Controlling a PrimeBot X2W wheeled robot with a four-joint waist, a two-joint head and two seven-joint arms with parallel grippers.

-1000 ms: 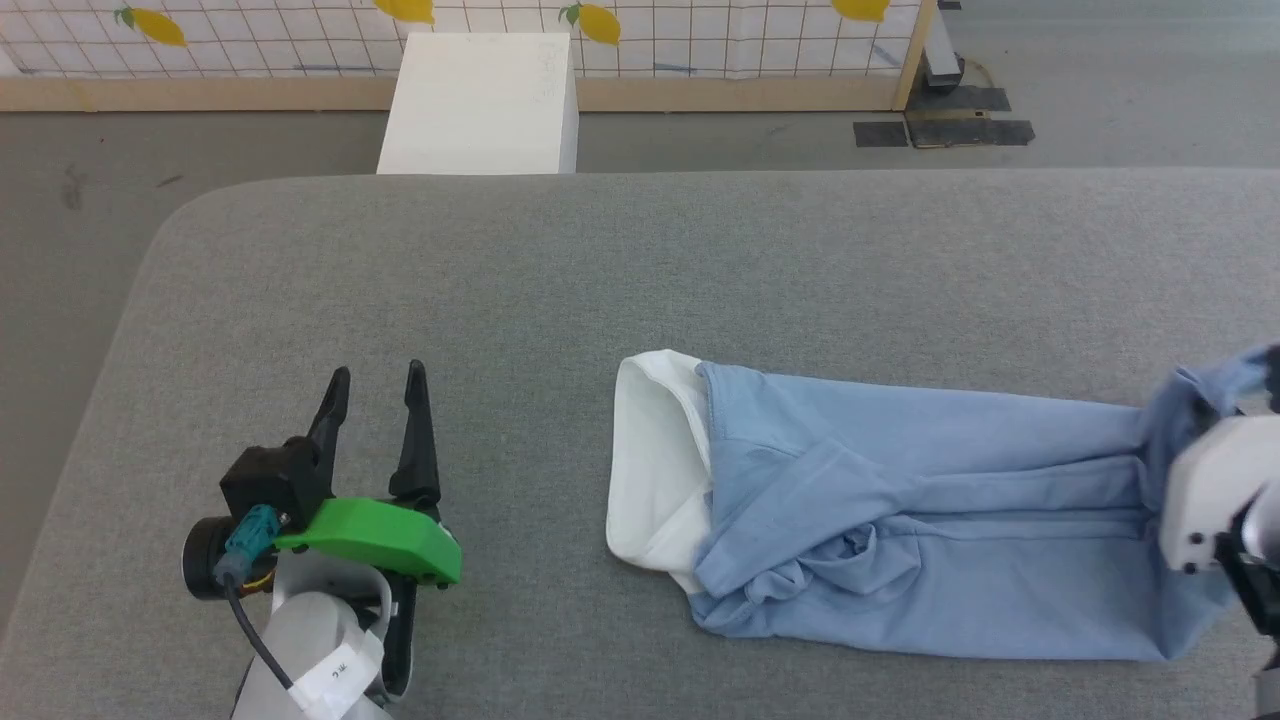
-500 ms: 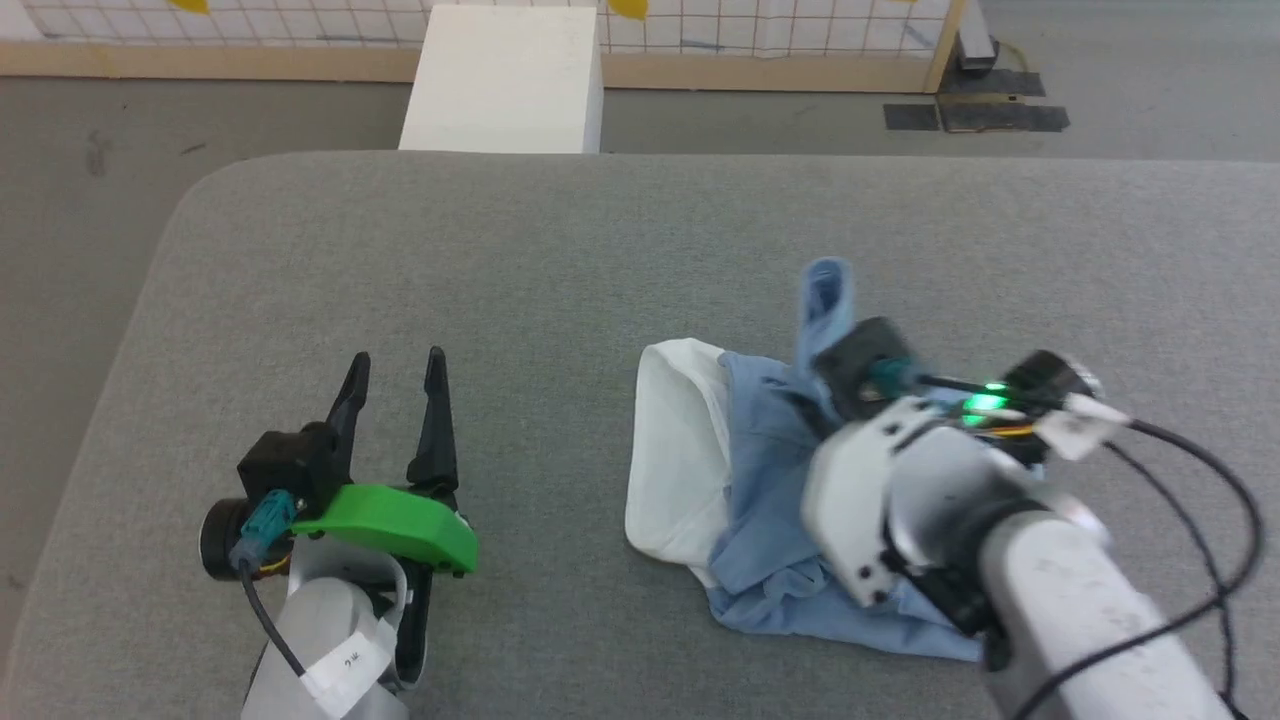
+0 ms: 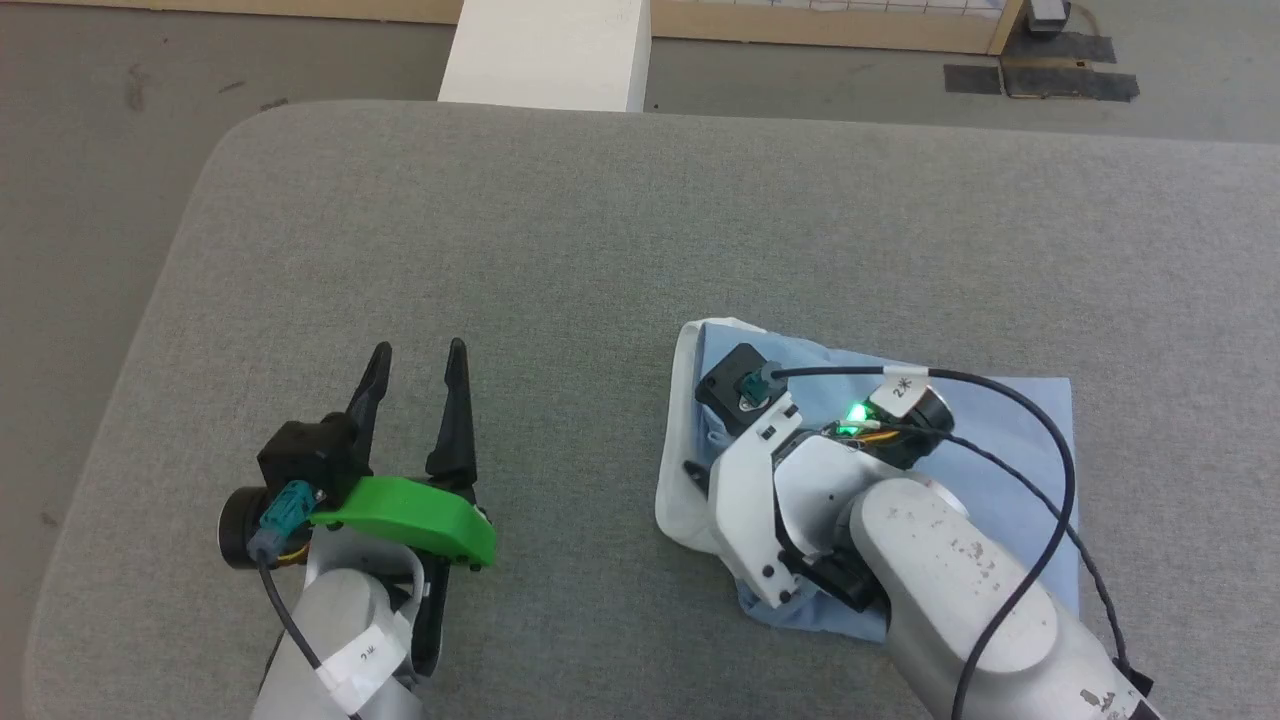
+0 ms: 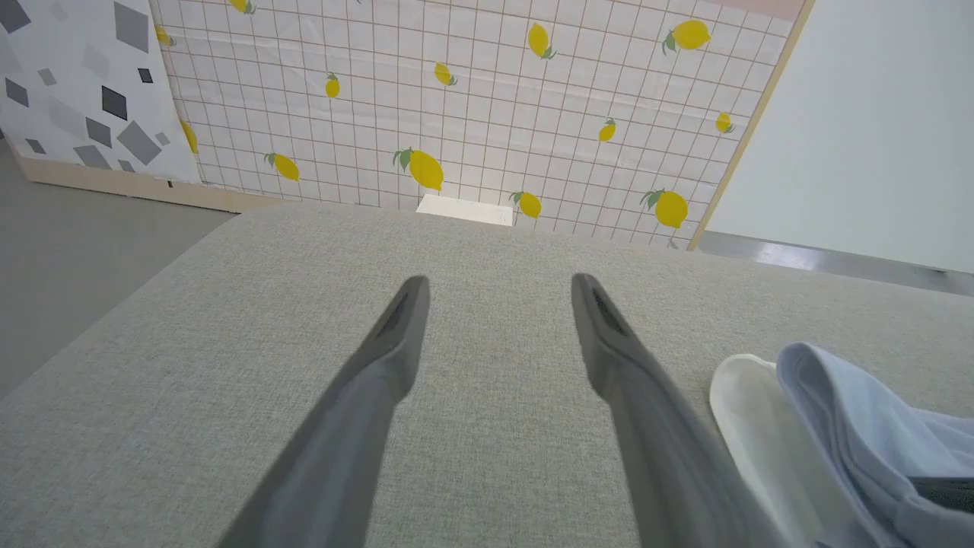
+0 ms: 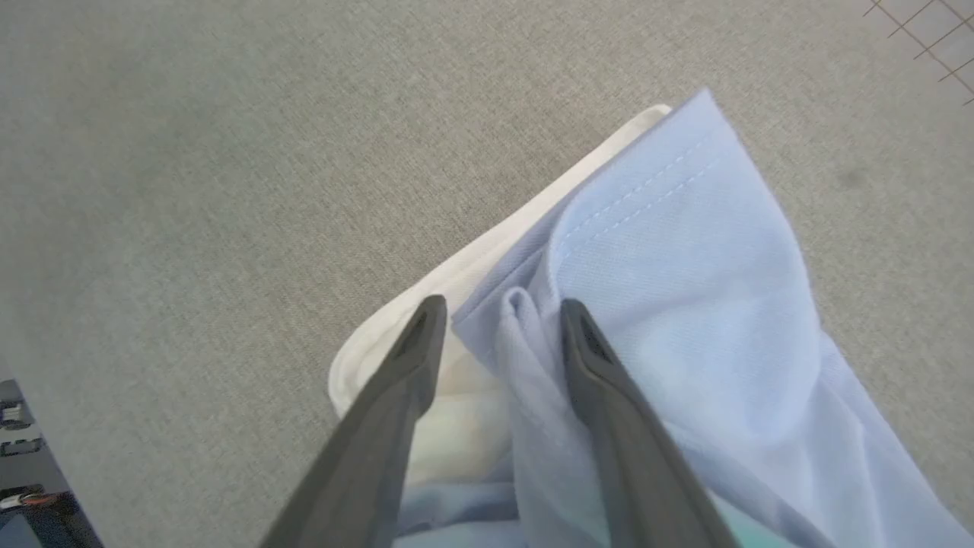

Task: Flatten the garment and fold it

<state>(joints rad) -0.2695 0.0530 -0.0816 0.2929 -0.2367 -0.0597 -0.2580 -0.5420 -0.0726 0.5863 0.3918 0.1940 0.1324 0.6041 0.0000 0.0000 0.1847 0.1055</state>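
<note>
The garment (image 3: 1000, 420), a light blue shirt with a white collar (image 3: 680, 500), lies folded over on itself on the grey padded table (image 3: 600, 250), right of centre. My right arm's wrist (image 3: 760, 480) is over its collar end. In the right wrist view, my right gripper (image 5: 504, 308) has its jaws parted, with a loose ridge of blue cloth (image 5: 525, 335) between the fingers, just above the collar (image 5: 396, 358). My left gripper (image 3: 418, 355) is held open above bare table to the left of the garment (image 4: 852, 411), nothing between its fingers (image 4: 399, 327).
A white box (image 3: 545, 50) stands on the floor beyond the table's far edge. The table's rounded corner (image 3: 230, 140) is at the upper left, with floor beyond it. A lemon-print wall (image 4: 456, 114) stands behind. Dark tape patches (image 3: 1040, 80) mark the floor at far right.
My right arm swept left with the garment's far end and laid it over the collar end, halving its length. Its jaws have parted. The head camera tilted down.
</note>
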